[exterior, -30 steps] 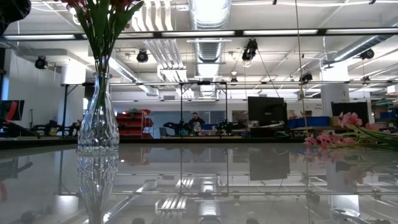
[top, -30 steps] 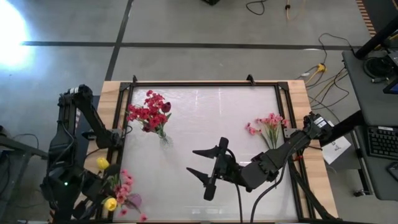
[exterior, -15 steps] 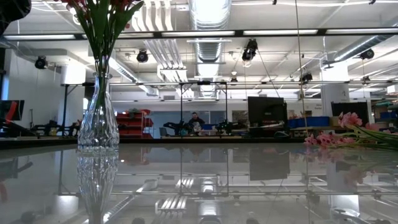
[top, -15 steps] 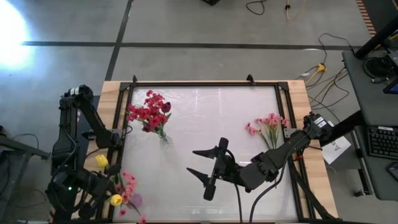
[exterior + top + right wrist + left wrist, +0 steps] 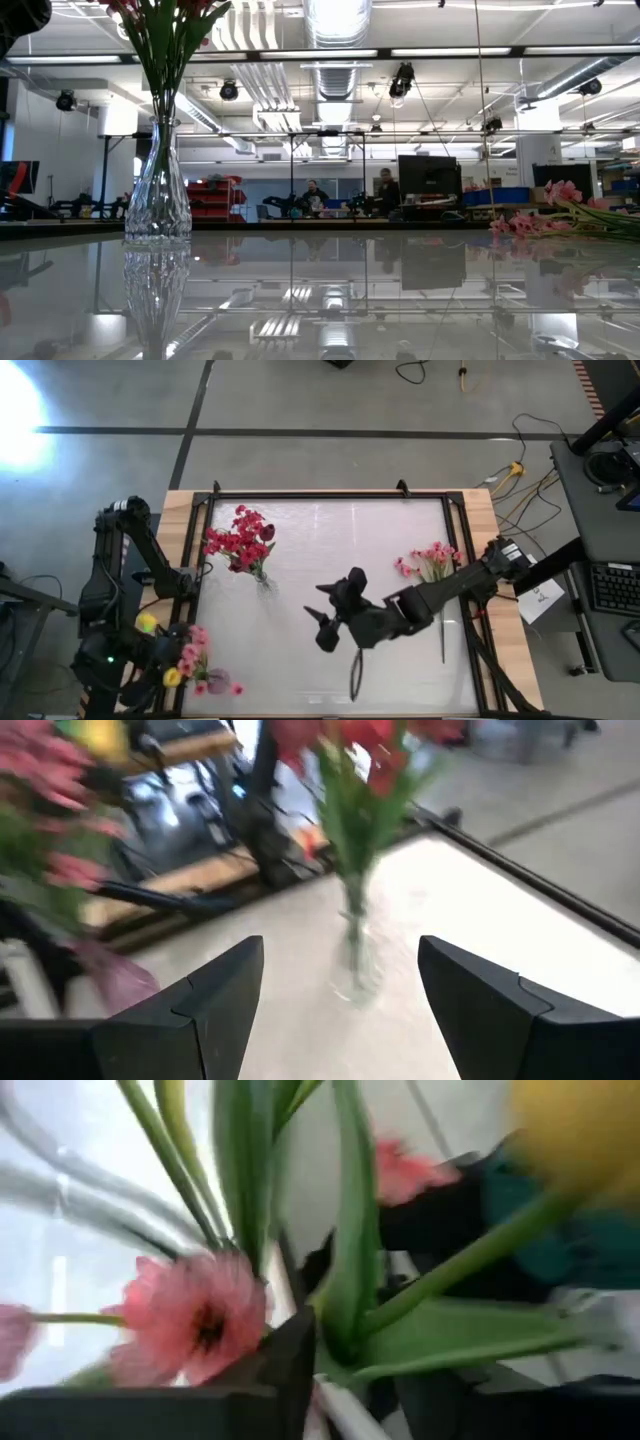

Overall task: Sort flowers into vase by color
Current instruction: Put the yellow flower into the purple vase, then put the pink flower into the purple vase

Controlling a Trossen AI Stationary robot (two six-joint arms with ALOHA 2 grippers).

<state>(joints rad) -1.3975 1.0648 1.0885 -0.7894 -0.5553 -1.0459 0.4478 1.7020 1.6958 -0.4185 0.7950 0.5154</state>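
Right claw (image 5: 325, 615) is in the lower middle of the high view, above the white table (image 5: 330, 550), and its two dark fingers (image 5: 180, 1015) stand wide apart with nothing between them. In its own wrist view it looks toward a clear glass vase (image 5: 355, 955) that holds red flowers (image 5: 370, 750) on green stems. In the high view this vase of red flowers (image 5: 240, 542) stands in the upper left part of the table, well apart from the right claw. Left claw (image 5: 170, 665) is at the lower left corner of the frame, at the edge of the table, among a bunch of pink flowers (image 5: 192, 652) and yellow tulip buds (image 5: 147, 623). Its wrist view is very close and blurred: green stems (image 5: 350, 1230) and a pink blossom (image 5: 195, 1320) lie right at the dark fingers (image 5: 290, 1370), but I cannot tell if the fingers are closed on a stem or only beside it. Another bunch of pink flowers (image 5: 432, 560) lies flat on the right side of the table, near the right arm. In the low view the vase (image 5: 158, 195) stands upright at the left and the lying pink flowers (image 5: 545, 215) show at the right edge. Far behind the table, in the room, two persons (image 5: 385, 188) are near a dark screen.
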